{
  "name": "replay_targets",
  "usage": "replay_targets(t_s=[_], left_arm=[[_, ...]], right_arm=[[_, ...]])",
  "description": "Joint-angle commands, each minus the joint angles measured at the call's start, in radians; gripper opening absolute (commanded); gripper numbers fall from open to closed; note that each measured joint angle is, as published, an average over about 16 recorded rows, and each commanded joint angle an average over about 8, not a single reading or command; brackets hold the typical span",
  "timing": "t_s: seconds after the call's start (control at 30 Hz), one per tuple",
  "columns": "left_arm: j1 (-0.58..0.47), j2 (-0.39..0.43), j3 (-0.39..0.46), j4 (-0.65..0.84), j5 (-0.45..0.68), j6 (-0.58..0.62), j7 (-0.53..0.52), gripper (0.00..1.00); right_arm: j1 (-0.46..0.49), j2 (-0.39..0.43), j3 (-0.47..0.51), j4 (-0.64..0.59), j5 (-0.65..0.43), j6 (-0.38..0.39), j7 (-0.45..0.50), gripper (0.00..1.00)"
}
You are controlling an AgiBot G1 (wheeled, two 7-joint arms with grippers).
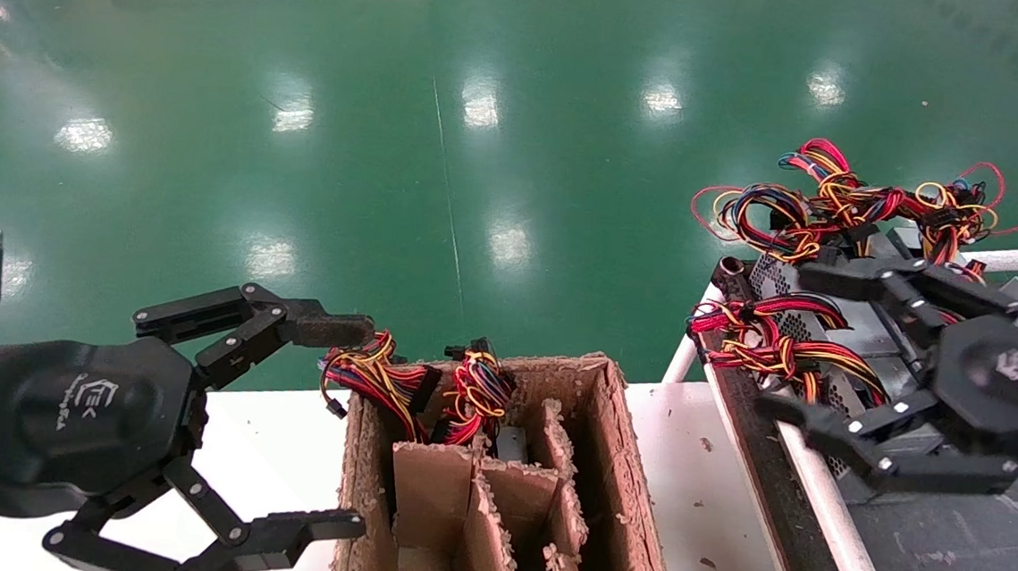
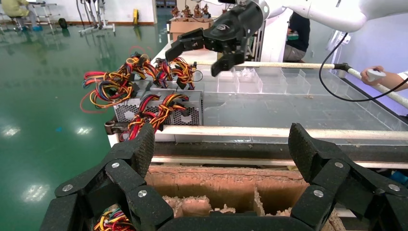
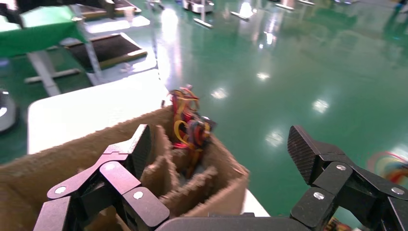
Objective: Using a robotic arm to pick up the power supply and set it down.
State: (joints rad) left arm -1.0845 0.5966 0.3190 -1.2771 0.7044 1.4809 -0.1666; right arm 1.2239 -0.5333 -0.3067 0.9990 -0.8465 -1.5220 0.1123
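the right gripper [image 1: 796, 341] hangs with fingers spread wide, empty, just over the power supply [image 1: 837, 331] lying on the tray [image 1: 947, 549] with its wires [image 1: 846, 206] beyond. the left gripper [image 1: 347, 418] is spread too, beside the box [image 1: 621, 472].

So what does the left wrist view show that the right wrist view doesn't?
Only the left wrist view shows the grey power supplies with wire bundles on the side table, the right gripper open above them, and a person's hand at the rail. Only the right wrist view shows the white table behind the box. Both show the cardboard box with dividers.
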Motion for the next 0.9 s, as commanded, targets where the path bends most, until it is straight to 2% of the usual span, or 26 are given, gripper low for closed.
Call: replay_targets(t_s=[0.03,0.6,0.9], left_arm=[[0.000,0.000,0.000,0.000,0.000,0.000,0.000,1.00],[0.000,0.000,0.001,0.000,0.000,0.000,0.000,1.00],[0.000,0.000,0.001,0.000,-0.001,0.000,0.000,1.00]], right_arm=[[-0.014,-0.007,0.003,0.026,0.011,0.002,0.007,1.00],[-0.130,-0.068,0.024,0.248,0.101,0.023,0.065,1.00],[-0.161,-0.084,0.030,0.308,0.126,0.028,0.079,1.00]])
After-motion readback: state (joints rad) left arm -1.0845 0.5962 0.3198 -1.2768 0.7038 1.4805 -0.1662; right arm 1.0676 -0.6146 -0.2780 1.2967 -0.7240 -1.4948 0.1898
